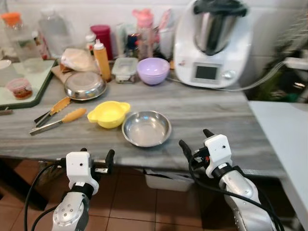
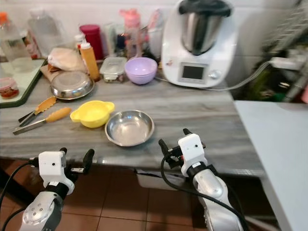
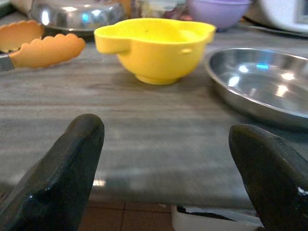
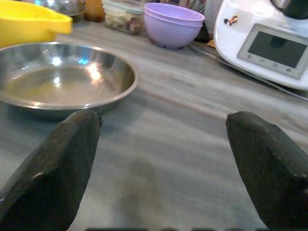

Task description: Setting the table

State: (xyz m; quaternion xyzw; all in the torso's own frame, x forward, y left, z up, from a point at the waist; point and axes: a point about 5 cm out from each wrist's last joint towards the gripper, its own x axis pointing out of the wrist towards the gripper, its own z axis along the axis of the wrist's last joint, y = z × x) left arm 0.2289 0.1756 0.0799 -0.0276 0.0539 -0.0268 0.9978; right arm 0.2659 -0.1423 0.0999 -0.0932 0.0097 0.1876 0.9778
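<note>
Nearest, the left gripper [image 1: 96, 159] and right gripper [image 1: 197, 139] hover at the tabletop [image 1: 211, 115] edge, fingers spread wide and empty. Just beyond lie the steel bowl [image 1: 146, 128] and, touching it, the yellow bowl [image 1: 109, 114] — orange-tipped tongs [image 1: 58, 112] lie to their left. Farther back stand a steel plate [image 1: 85, 85], squeeze bottle [image 1: 101, 59], purple bowl [image 1: 153, 70] and white kitchen machine [image 1: 213, 42]; no writing is legible.

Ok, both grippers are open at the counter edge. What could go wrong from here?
The steel dish touches or nearly touches the yellow bowl, so the right gripper may nudge the bowl. The dish's low, shiny rim could slip from the fingers. The left gripper might knock the tongs beside the bowl.
</note>
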